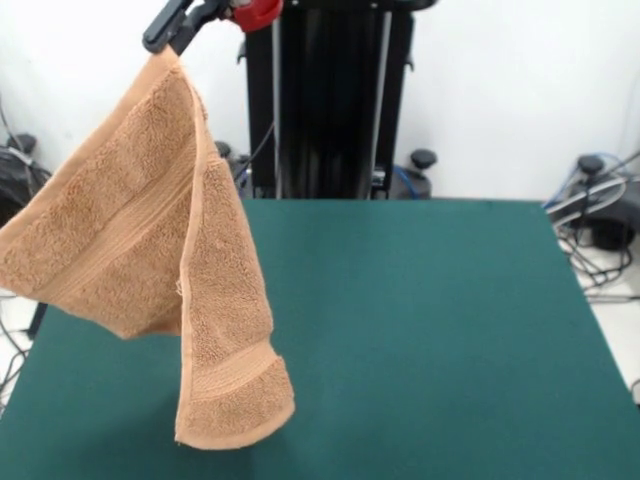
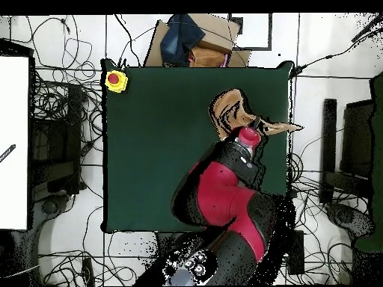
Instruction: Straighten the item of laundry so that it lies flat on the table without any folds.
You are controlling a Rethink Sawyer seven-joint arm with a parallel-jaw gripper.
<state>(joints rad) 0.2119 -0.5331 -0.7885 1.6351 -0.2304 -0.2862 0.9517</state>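
Both views show arm (image 2: 224, 202) above towel (image 2: 232, 112).

Yellow box with a red button (image 2: 116, 80) sits at one table corner; cardboard boxes (image 2: 200, 46) with what looks like dark cloth (image 2: 181, 37) beyond the edge; cables (image 2: 63, 112) sprawl around.

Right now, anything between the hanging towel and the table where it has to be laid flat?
Nothing visible. The gripper holds the towel by its top corner, so it hangs folded above the table. In the overhead view the only other thing on the table is a yellow box with a red button at a corner, well away from the towel.
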